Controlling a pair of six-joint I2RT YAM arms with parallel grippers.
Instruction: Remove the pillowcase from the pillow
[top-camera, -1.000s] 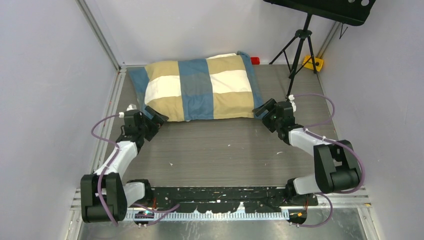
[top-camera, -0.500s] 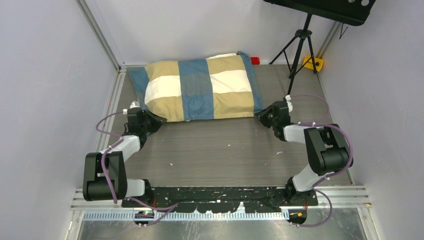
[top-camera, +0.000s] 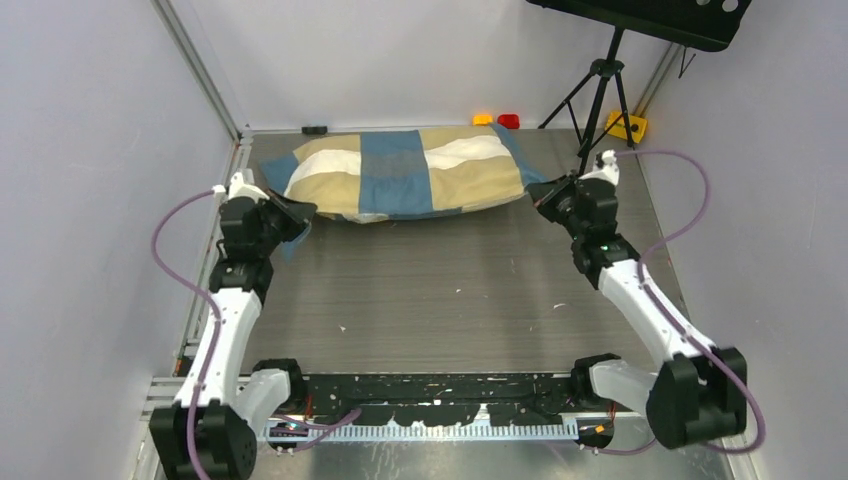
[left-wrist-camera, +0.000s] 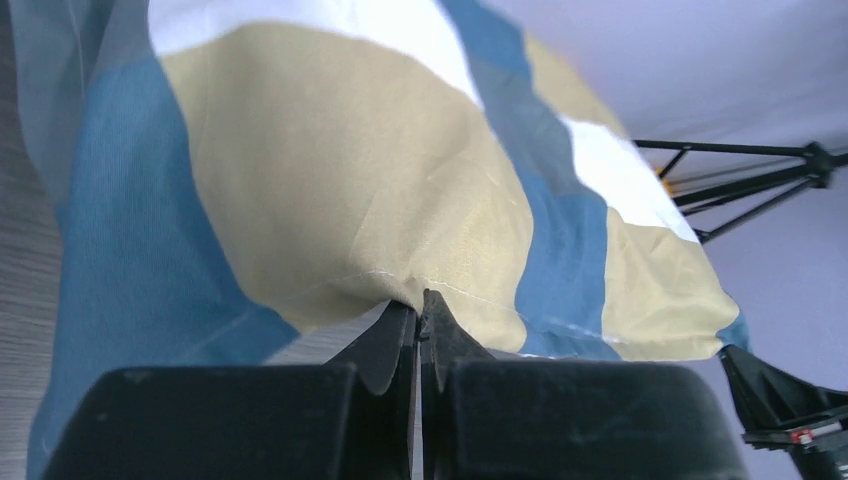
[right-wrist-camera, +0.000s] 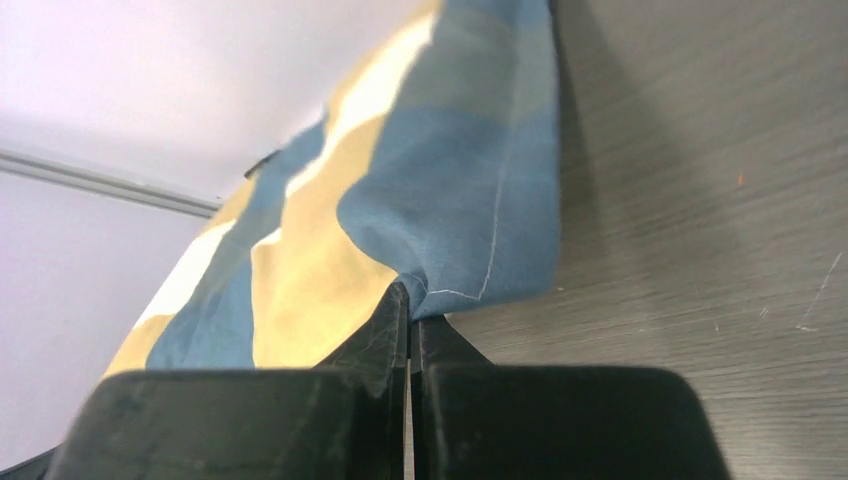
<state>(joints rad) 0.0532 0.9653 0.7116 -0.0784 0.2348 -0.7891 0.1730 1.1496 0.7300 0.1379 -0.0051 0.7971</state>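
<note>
1. My left gripper (top-camera: 298, 208) is clamped on the pillowcase (top-camera: 400, 172). In the left wrist view the two black fingertips (left-wrist-camera: 392, 338) meet with no gap, and a pinch of tan fabric is caught at a stitched seam right between them.
2. From that grip the pillowcase (left-wrist-camera: 350, 180) rises ahead of my left fingers. A blue block hangs to their left, and tan, blue and white blocks spread off to their right.
3. My right gripper (top-camera: 541, 196) is likewise closed on the cloth. In the right wrist view its fingertips (right-wrist-camera: 385, 325) press together on the lower edge of a blue corner block.
4. Ahead of my right fingers and off to their left, the pillowcase (right-wrist-camera: 450, 170) runs away in blue, tan and white checks.
5. From above, the checked cover spans between my two grippers, one near corner in each.
6. The pillow is wrapped inside the cover. I see only its plump shape under the checks, not its own surface.
7. The grey wood-grain table (top-camera: 450, 290) lies below and behind both grippers.
8. A black tripod (top-camera: 600, 90) stands beyond my right gripper, close to the far wall.
</note>
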